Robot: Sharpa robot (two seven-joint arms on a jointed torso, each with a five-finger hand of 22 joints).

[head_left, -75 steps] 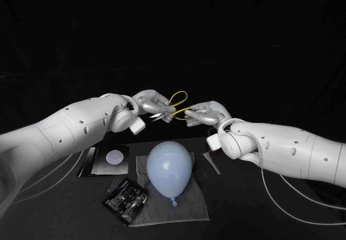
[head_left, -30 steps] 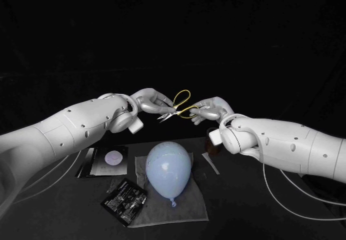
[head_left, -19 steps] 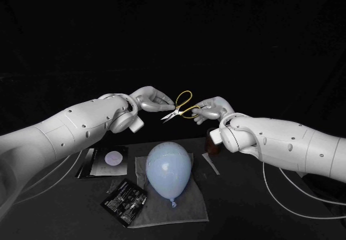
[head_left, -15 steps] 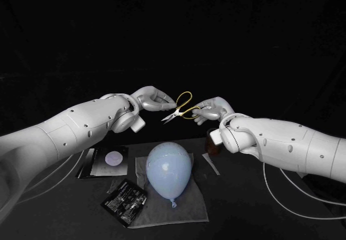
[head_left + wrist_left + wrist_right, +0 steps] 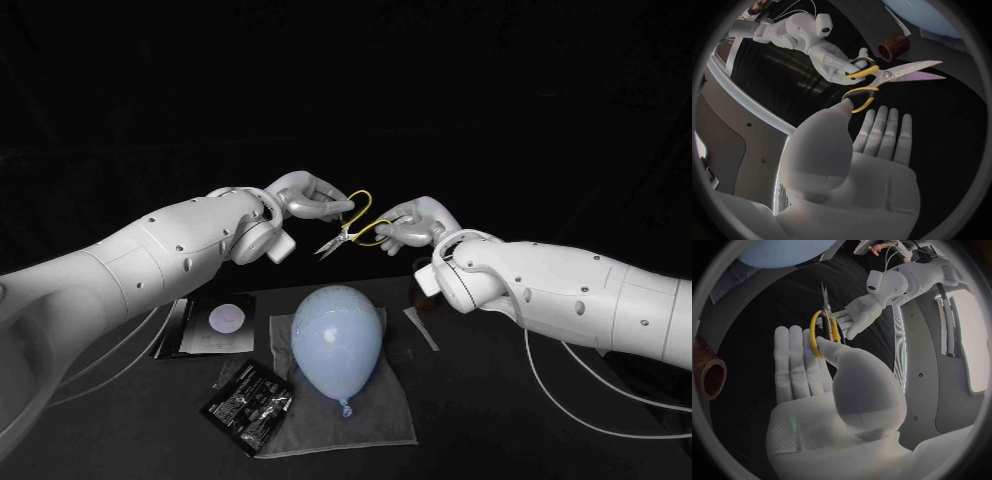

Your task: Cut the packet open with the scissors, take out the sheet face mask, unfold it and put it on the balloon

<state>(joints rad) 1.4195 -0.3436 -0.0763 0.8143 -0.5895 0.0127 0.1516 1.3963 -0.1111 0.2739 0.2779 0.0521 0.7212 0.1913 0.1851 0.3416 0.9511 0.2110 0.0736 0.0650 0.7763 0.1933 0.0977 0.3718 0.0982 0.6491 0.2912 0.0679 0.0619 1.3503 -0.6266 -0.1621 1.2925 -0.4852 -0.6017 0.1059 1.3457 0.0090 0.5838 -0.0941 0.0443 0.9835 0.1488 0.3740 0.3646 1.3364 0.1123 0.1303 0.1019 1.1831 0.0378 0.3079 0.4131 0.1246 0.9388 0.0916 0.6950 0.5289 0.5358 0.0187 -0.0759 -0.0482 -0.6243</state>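
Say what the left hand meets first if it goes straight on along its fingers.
The left hand meets the scissors, touching its thumb; past them, likely the right hand; depth unclear.

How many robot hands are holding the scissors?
2. The left hand holds one yellow loop of the scissors, and the right hand holds the other loop. They hold them up in the air, above the balloon.

Above the balloon (image 5: 338, 338) the left hand (image 5: 303, 198) and right hand (image 5: 411, 225) are holding the scissors (image 5: 343, 228), a black packet (image 5: 251, 397) and a dark card (image 5: 216, 322) are lying left of it, a white strip (image 5: 423, 327) is lying right of it, and a brown cup is standing just beyond the strip.
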